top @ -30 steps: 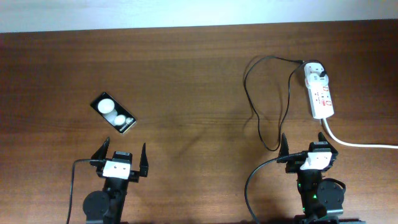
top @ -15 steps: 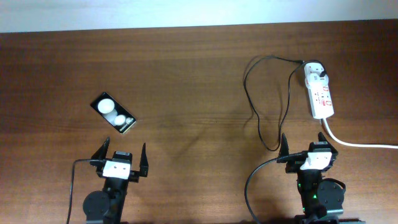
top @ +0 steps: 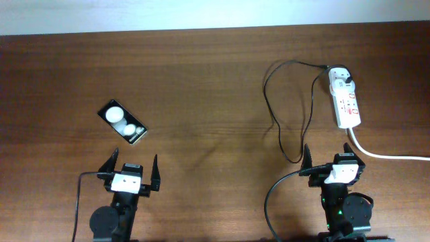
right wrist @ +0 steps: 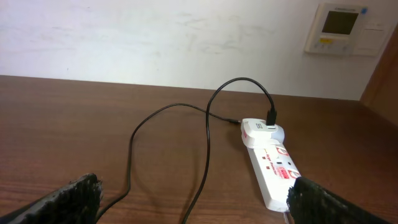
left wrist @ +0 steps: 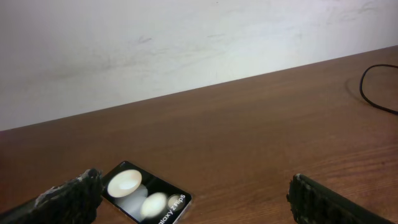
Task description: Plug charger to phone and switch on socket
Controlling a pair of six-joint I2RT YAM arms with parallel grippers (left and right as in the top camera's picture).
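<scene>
The black phone (top: 123,122) lies flat on the left of the table, three white round patches on its face; in the left wrist view (left wrist: 146,200) it sits just ahead of my left finger. The white socket strip (top: 345,98) lies at the far right, also in the right wrist view (right wrist: 272,165). The charger's white adapter (top: 339,72) sits in the strip's far end, and its thin black cable (top: 272,111) loops across the table toward my right gripper, also in the right wrist view (right wrist: 207,134). My left gripper (top: 130,173) and right gripper (top: 334,160) are both open and empty.
The strip's thick white cord (top: 386,156) runs off the right edge. A black arm cable (top: 272,202) curves by the right arm's base. A white wall panel (right wrist: 341,28) hangs behind the table.
</scene>
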